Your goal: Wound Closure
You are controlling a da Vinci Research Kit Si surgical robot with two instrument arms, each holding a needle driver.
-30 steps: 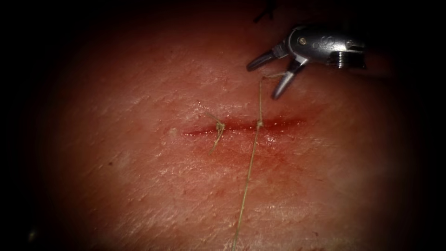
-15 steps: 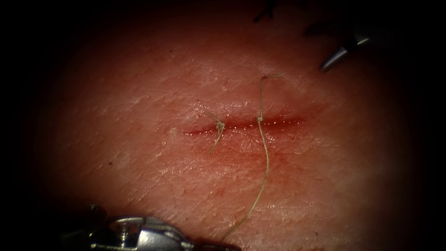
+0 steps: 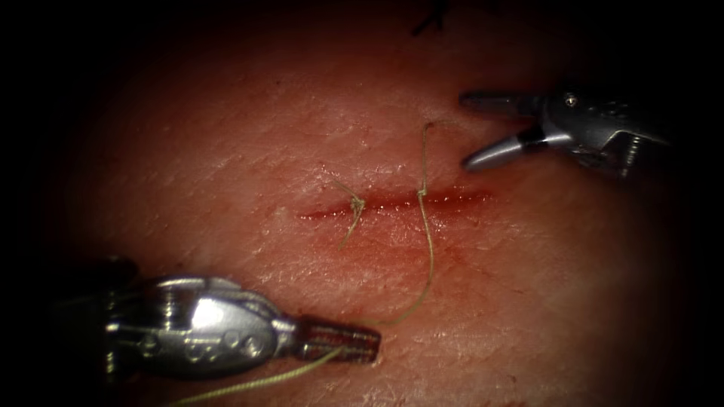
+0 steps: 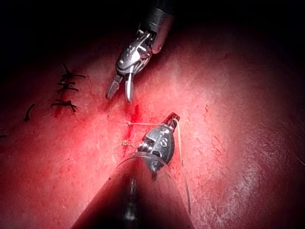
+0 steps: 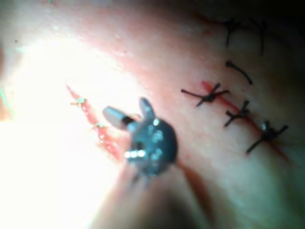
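Observation:
The cut [image 3: 392, 205] runs across the tissue [image 3: 226, 151] with red fluid along it. A knot with short cut ends [image 3: 356, 203] sits on its left part. A second knot [image 3: 421, 198] sits on its right part. From there the thread [image 3: 431, 256] curves down to my left tool [image 3: 341, 341], whose jaws are shut on it below the cut's left half; the thread [image 4: 180, 143] trails on past the jaws. The knot's short tail [image 3: 424, 151] points up. My right tool [image 3: 473, 130] hovers open behind the cut's right end, beside that tail, holding nothing. Its open jaws [image 5: 127, 110] stand over the skin behind the cut.
Several dark finished stitches [image 5: 209, 95] close another cut farther back on the tissue, also seen as dark stitches [image 4: 66, 88] beyond the right tool [image 4: 119, 90]. A dark thread end [image 3: 430, 22] lies at the tissue's far edge.
The left tool has come up from the lower edge holding the thread, which went from taut to a slack curve. The right tool drew away to the upper right, then returned open.

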